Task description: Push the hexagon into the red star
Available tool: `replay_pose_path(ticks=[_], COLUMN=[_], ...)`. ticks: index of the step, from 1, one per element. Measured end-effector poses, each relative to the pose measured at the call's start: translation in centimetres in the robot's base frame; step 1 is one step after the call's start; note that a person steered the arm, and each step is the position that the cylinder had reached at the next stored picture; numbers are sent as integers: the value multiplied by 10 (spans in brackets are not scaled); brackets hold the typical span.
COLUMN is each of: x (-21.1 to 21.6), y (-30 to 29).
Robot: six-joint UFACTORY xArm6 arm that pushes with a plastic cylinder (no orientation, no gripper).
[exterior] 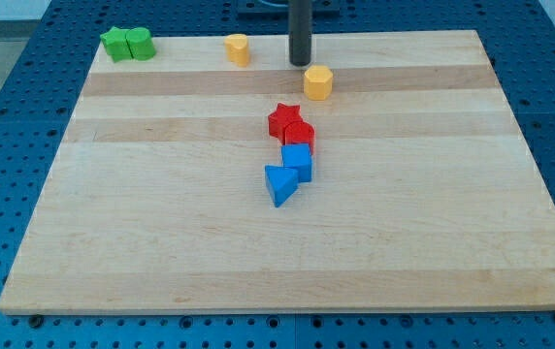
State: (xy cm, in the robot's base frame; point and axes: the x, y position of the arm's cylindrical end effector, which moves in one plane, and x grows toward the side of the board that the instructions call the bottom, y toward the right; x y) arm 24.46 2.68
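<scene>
A yellow hexagon block (318, 82) lies near the view's top, right of centre. My tip (301, 64) stands just above and to the left of it, close to it but apart. A red star block (282, 118) lies below and to the left of the hexagon, with a gap between them. A second red block (300, 137) touches the star at its lower right.
A blue cube (298, 161) and a blue triangle (279, 184) lie in a chain below the red blocks. A second yellow block (238, 48) lies at the top, left of my tip. Two green blocks (128, 44) sit at the top left corner.
</scene>
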Motion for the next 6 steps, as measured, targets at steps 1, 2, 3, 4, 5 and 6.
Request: replay_pose_path(ticks=[1,2,3,4,5,6], x=[11,39,52,53,54,76], y=[34,33,-2,-11,-7,-7])
